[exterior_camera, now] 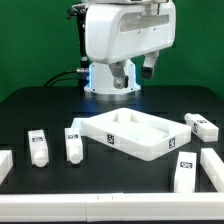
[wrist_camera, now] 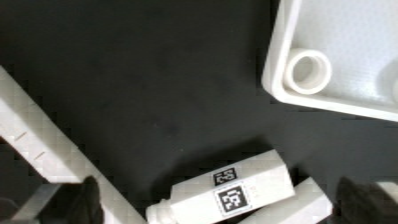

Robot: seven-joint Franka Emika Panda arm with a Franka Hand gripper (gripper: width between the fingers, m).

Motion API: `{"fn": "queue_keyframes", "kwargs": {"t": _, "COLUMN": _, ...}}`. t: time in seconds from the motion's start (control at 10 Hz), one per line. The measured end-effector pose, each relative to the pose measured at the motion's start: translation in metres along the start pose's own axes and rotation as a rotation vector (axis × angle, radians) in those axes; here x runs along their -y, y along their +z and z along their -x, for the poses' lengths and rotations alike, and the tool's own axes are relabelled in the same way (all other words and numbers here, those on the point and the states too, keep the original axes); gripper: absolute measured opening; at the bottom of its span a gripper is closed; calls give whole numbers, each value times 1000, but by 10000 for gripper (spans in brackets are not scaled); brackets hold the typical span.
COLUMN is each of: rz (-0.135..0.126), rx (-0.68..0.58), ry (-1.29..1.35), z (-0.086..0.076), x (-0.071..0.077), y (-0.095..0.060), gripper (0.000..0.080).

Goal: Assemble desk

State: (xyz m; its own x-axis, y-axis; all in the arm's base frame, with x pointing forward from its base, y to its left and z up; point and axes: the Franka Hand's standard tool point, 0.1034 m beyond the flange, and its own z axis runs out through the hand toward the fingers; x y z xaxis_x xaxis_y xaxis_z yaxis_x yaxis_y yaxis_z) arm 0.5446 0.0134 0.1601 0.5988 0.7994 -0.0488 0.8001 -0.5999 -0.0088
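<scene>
The desk's white rimmed top (exterior_camera: 130, 133) lies mid-table, and one corner of it with a round socket (wrist_camera: 334, 62) shows in the wrist view. A white leg block with black-and-white tags (wrist_camera: 228, 188) lies on the black table near that corner. My gripper (wrist_camera: 217, 203) is open. Its two dark, blurred fingers (wrist_camera: 71, 205) stand wide apart on either side of the leg, not touching it. In the exterior view the gripper (exterior_camera: 146, 68) hangs high under the white arm, well above the table.
More leg blocks lie around the top: two at the exterior view's left (exterior_camera: 37, 147) (exterior_camera: 73, 143) and one at the far right (exterior_camera: 200, 125). White pieces sit at both near edges (exterior_camera: 4, 165) (exterior_camera: 214, 165). A long white bar (wrist_camera: 32, 125) runs beside the leg.
</scene>
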Motion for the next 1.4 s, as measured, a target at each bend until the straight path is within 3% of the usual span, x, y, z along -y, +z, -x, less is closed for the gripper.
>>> {"fn": "queue_keyframes", "kwargs": {"t": 0.4, "rz": -2, "rx": -1, "ry": 8, "z": -1, "x": 0, "y": 3, "gripper": 649}}
{"fn": "queue_keyframes", "kwargs": {"t": 0.6, "rz": 4, "rx": -49, "ry": 197, "z": -13, "x": -3, "y": 11, "gripper": 649}}
{"fn": "queue_keyframes", "kwargs": {"t": 0.7, "rz": -3, "rx": -90, "ry": 307, "z": -22, "x": 1, "y": 16, "gripper": 649}}
{"fn": "queue_keyframes", "kwargs": {"t": 0.8, "rz": 21, "rx": -93, "ry": 280, "z": -28, "x": 11, "y": 20, "gripper": 649}}
{"fn": "queue_keyframes", "kwargs": {"t": 0.9, "rz": 17, "rx": -94, "ry": 270, "z": -28, "x": 14, "y": 22, "gripper": 649}}
{"fn": "queue_keyframes", "kwargs": {"t": 1.3, "rz": 17, "rx": -94, "ry": 300, "z": -30, "x": 14, "y": 26, "gripper": 649}}
{"fn": "queue_keyframes", "kwargs": {"t": 1.4, "rz": 28, "rx": -101, "ry": 379, "z": -41, "x": 17, "y": 36, "gripper": 649}}
